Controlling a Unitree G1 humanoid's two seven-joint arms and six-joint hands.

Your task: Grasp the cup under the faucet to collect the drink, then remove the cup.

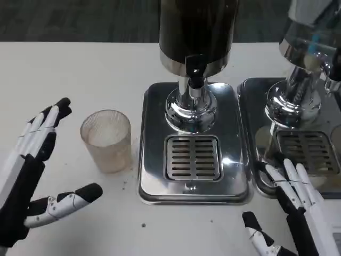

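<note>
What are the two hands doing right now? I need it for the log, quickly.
Left hand: open, fingers spread beside the cup, holding nothing.
Right hand: open, fingers apart, holding nothing.

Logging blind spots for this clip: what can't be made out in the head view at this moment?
- Dark dispenser: its top is cut off by the upper edge, so the fill level is unknown.
- Second dispenser: cut by the right edge.
- Right hand: palm runs off the bottom edge.
- Left hand: wrist is cut by the left edge.
- Cup: ribbed wall blurs whether it holds anything.
</note>
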